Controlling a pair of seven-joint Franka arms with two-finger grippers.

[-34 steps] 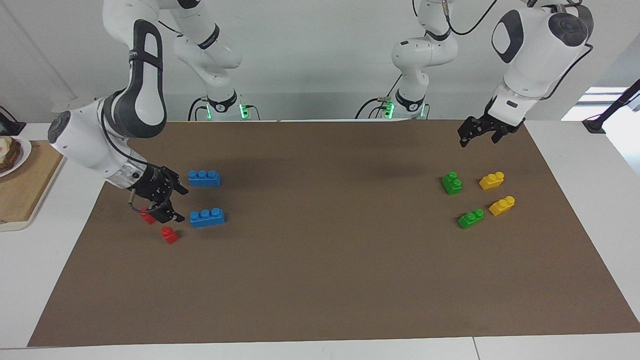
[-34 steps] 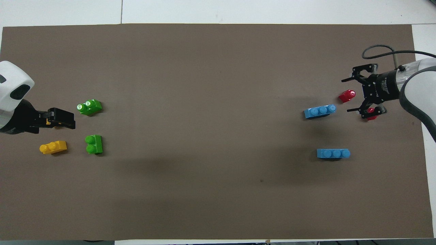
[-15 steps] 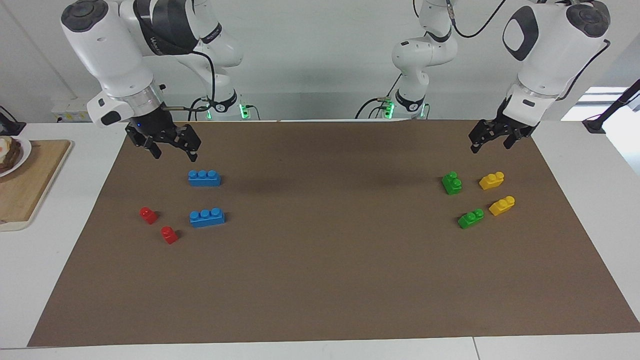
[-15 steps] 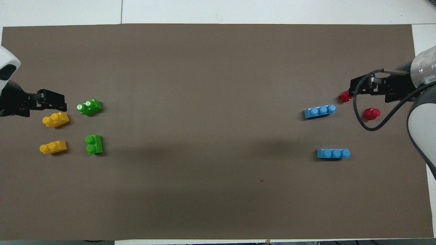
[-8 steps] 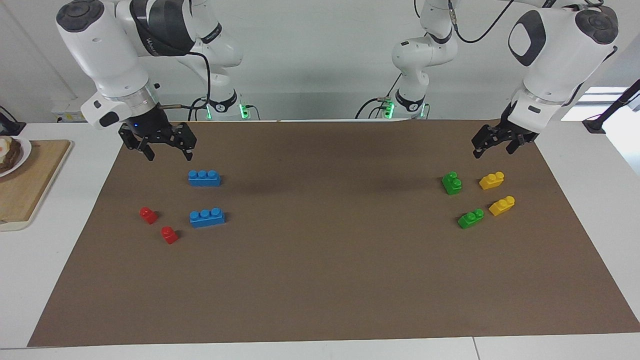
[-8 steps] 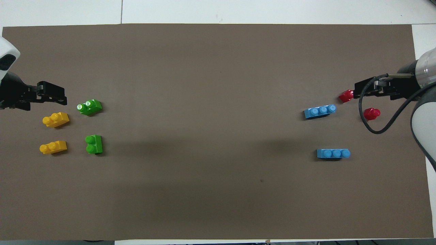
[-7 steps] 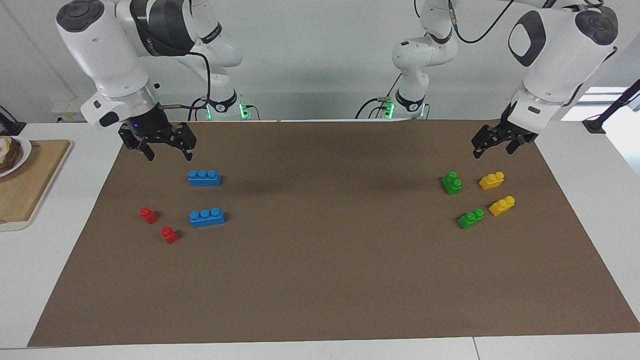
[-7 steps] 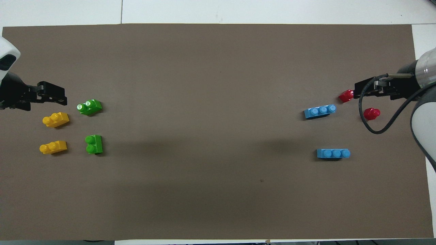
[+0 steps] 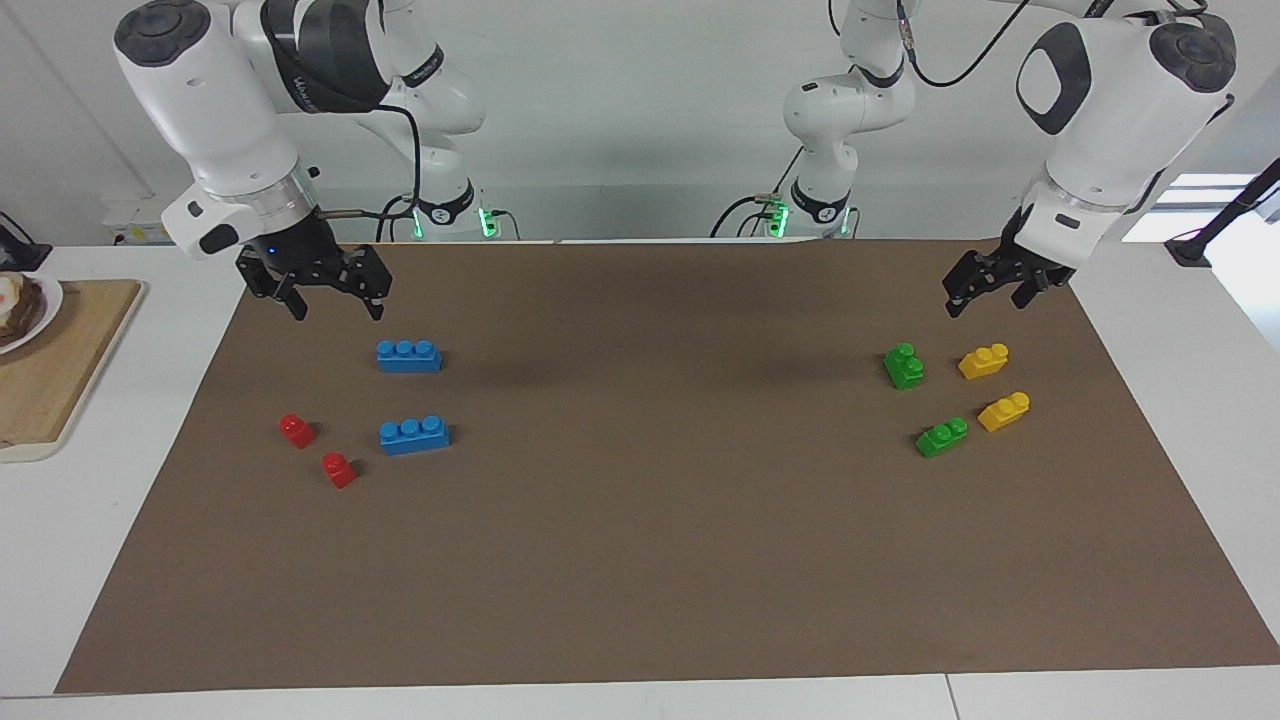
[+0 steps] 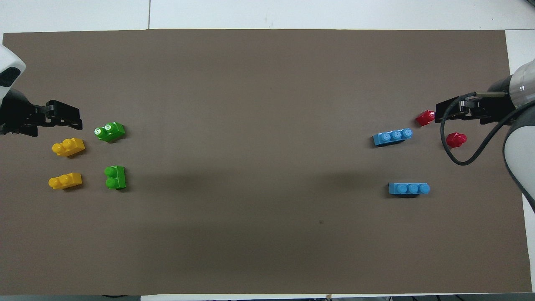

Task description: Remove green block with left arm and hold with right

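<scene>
Two green blocks lie on the brown mat (image 9: pixel 640 560) at the left arm's end: one green block (image 9: pixel 904 366) (image 10: pixel 115 177) nearer to the robots, the other green block (image 9: pixel 941 437) (image 10: pixel 109 131) farther out. My left gripper (image 9: pixel 985 303) (image 10: pixel 62 117) hangs open and empty in the air over the mat at that end, touching neither block. My right gripper (image 9: pixel 338 312) (image 10: pixel 443 113) is open and empty too, raised over the mat at the right arm's end.
Two yellow blocks (image 9: pixel 983 361) (image 9: pixel 1004 411) lie beside the green ones, toward the table's end. Two blue three-stud bricks (image 9: pixel 409 356) (image 9: pixel 414 435) and two small red blocks (image 9: pixel 296 430) (image 9: pixel 339 469) lie under the right arm. A wooden board (image 9: pixel 50 380) sits off the mat.
Earlier my right gripper was low at the red blocks; it has risen and turned, still pointing down. The left gripper drifted slightly away from the robots. Nothing moved in the last half second.
</scene>
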